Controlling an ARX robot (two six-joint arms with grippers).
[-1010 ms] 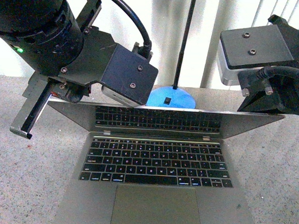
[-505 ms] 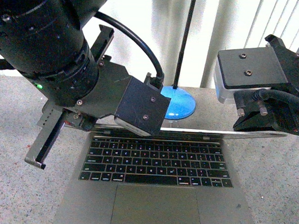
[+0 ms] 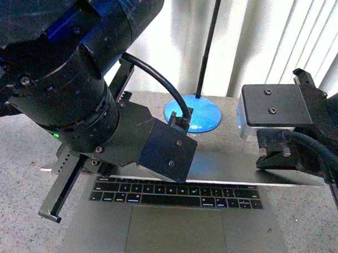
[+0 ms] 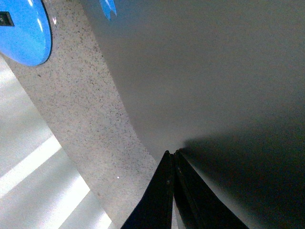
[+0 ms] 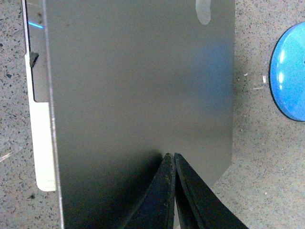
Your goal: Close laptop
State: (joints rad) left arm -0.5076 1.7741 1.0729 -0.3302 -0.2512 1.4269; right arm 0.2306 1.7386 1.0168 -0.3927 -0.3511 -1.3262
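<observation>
The grey laptop (image 3: 176, 232) lies on the speckled table, with its trackpad and the front key rows (image 3: 177, 194) showing. Its plain grey lid (image 3: 223, 164) leans low over the keyboard and hides the rear keys and the screen. My left gripper (image 4: 171, 152) is shut, with its tips against the lid's outer face (image 4: 200, 71) near a side edge. My right gripper (image 5: 170, 155) is shut, with its tips on the lid (image 5: 138, 81) near its other corner. The shiny logo (image 5: 203, 10) shows on the lid.
A blue round lamp base (image 3: 192, 115) with a thin black pole stands behind the laptop; it also shows in the left wrist view (image 4: 21, 33) and the right wrist view (image 5: 290, 71). White curtains hang at the back. The speckled tabletop (image 3: 17, 171) spreads on both sides.
The lid has swung down from near upright to low over the keyboard, covering most key rows. Both arms have moved forward and down with it.
</observation>
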